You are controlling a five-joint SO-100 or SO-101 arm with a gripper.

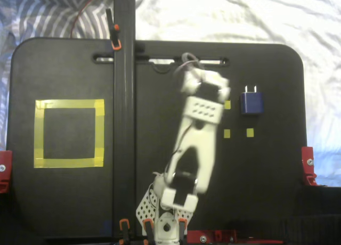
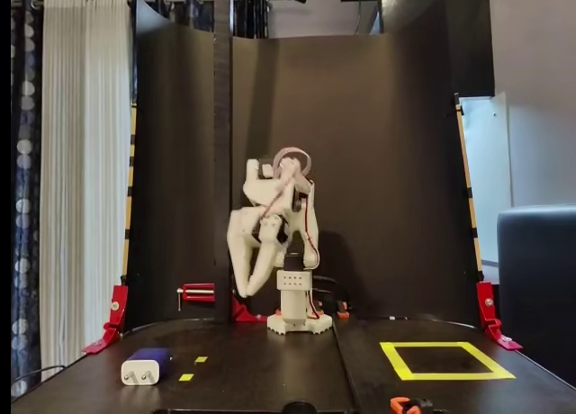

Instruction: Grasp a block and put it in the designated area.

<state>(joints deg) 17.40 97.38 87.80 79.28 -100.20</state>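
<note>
Block [image 1: 250, 103] lies flat on the black worktop [image 1: 266, 176] near its right edge in the top-down fixed view, prongs toward the far edge, beside small yellow markers [image 1: 250, 132]. In the front fixed view it lies near the front left corner [image 2: 146, 366]. Designated area [image 1: 69, 133] sits near the opposite edge, well apart. White arm [image 1: 194, 144] leans toward the block, raised above the surface [image 2: 265, 243]. Jaws blurred; closed, holding nothing.
</note>
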